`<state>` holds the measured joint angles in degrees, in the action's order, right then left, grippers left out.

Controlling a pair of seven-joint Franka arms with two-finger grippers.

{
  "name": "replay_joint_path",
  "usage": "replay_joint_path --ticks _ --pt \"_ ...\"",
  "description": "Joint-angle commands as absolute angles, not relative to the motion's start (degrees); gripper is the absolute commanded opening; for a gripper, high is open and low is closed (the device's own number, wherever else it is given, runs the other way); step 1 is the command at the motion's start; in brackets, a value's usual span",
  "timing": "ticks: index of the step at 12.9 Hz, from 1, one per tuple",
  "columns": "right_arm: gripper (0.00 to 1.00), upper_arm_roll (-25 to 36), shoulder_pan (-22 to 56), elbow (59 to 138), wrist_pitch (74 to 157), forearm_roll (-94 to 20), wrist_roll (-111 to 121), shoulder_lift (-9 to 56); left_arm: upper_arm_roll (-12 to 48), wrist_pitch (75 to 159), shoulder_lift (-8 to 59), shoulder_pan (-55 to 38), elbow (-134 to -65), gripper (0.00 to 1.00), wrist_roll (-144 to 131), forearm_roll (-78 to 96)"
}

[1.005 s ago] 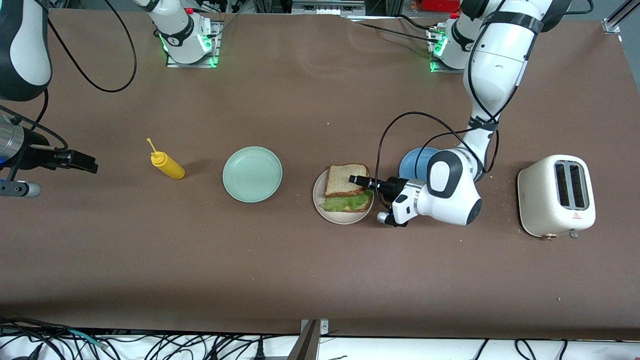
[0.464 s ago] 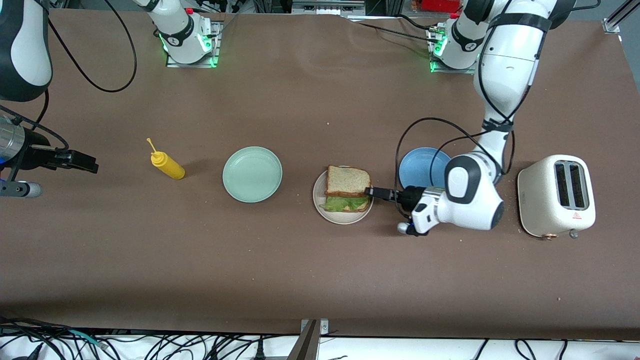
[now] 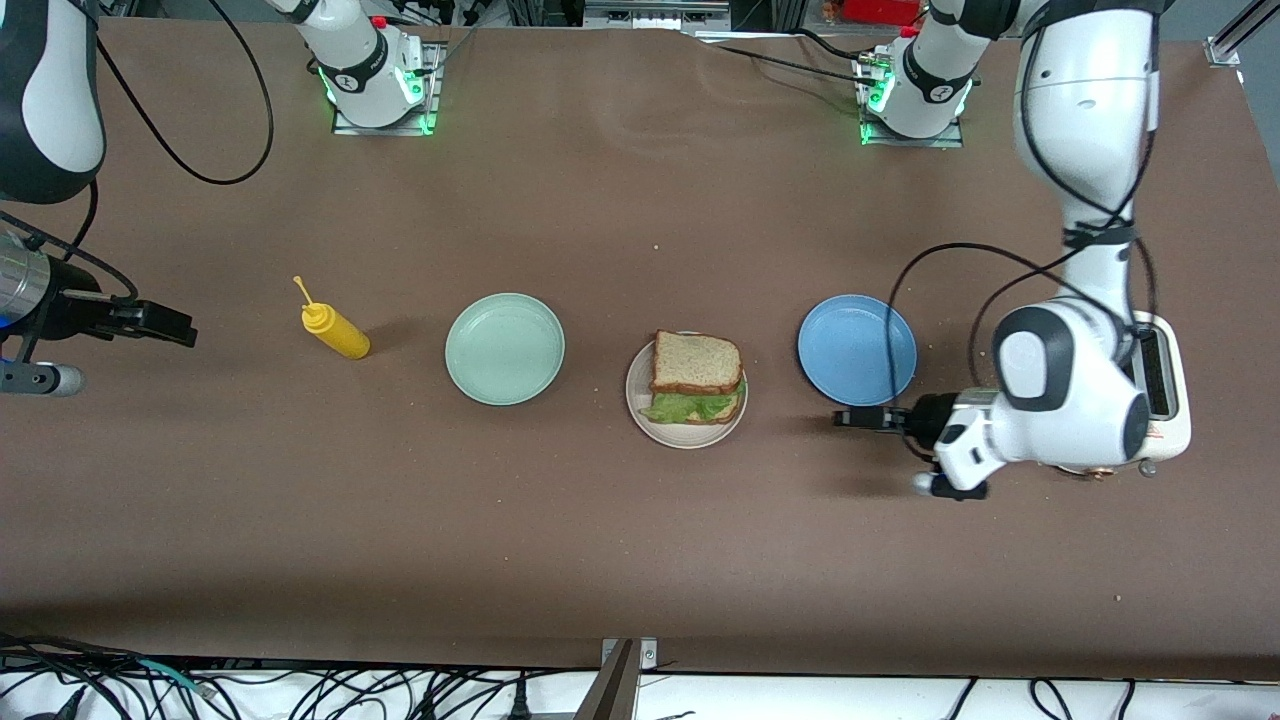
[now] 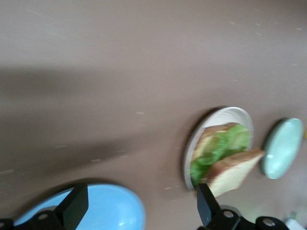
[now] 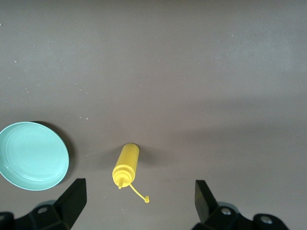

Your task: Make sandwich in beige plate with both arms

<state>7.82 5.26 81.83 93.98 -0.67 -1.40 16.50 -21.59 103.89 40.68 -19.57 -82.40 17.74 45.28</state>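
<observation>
The sandwich [image 3: 697, 378] lies on the beige plate [image 3: 686, 437] mid-table: a bread slice on top, green lettuce showing under it, another slice beneath. In the left wrist view the sandwich [image 4: 225, 153] sits on the beige plate [image 4: 240, 111], well clear of the fingers. My left gripper [image 3: 850, 418] [image 4: 141, 199] is open and empty, over bare table beside the blue plate, apart from the sandwich. My right gripper [image 3: 165, 325] [image 5: 139, 191] waits open and empty over the right arm's end of the table.
A blue plate [image 3: 857, 348] [image 4: 105, 211] lies beside the beige plate toward the left arm's end. A mint-green plate [image 3: 505, 348] [image 5: 31, 155] and a yellow squeeze bottle [image 3: 338, 333] [image 5: 126, 165] lie toward the right arm's end. A white toaster [image 3: 1170, 400] stands partly hidden by the left arm.
My left gripper has opened, let go of the top bread slice and drawn back from the sandwich toward the toaster, uncovering the blue plate. The right arm has not moved.
</observation>
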Motion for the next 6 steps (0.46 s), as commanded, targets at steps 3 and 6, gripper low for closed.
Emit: replay_joint_path --ticks 3,6 --pt "1.00 7.38 4.83 83.32 94.83 0.00 -1.23 15.29 -26.62 102.40 37.09 -19.95 -83.15 1.00 16.44 37.19" --pt "1.00 7.38 4.83 83.32 94.83 0.00 -1.23 15.38 -29.70 101.17 34.55 -19.95 -82.27 1.00 16.78 28.60"
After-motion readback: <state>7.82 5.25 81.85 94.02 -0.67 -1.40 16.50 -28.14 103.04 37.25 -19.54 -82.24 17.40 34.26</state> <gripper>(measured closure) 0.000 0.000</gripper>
